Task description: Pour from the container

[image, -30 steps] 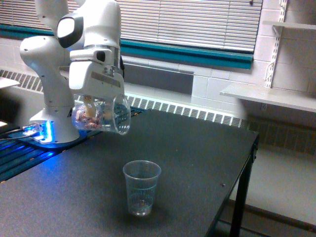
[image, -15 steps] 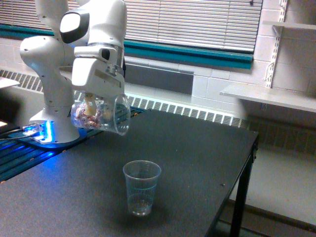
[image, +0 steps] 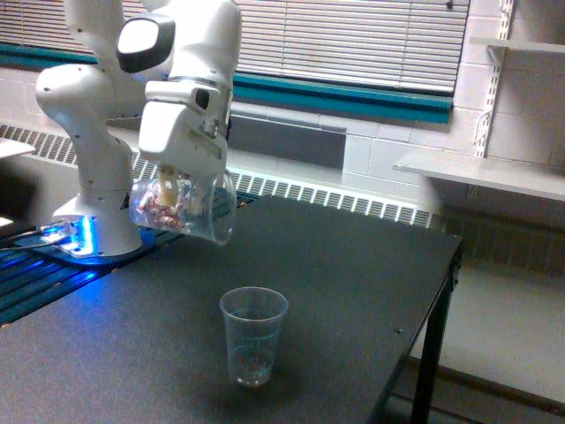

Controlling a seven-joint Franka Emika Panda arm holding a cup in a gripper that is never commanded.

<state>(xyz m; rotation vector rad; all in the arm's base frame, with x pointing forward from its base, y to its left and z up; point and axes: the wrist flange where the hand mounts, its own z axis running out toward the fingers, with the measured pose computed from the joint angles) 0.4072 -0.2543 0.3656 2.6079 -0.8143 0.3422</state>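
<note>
Below the tilted container point(image: 181, 208), a ribbed cup point(image: 253, 336) stands on the table point(image: 353, 265).

Lab; cinder-block wall point(image: 380, 150), bolted robot arm point(image: 88, 132)

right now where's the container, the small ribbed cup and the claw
container point(image: 181, 210), exterior view, on its clear side wall where the reddish bits show
small ribbed cup point(image: 253, 340), exterior view, on the middle of its wall
claw point(image: 168, 190), exterior view, between its fingertips, at the container's wall
</note>
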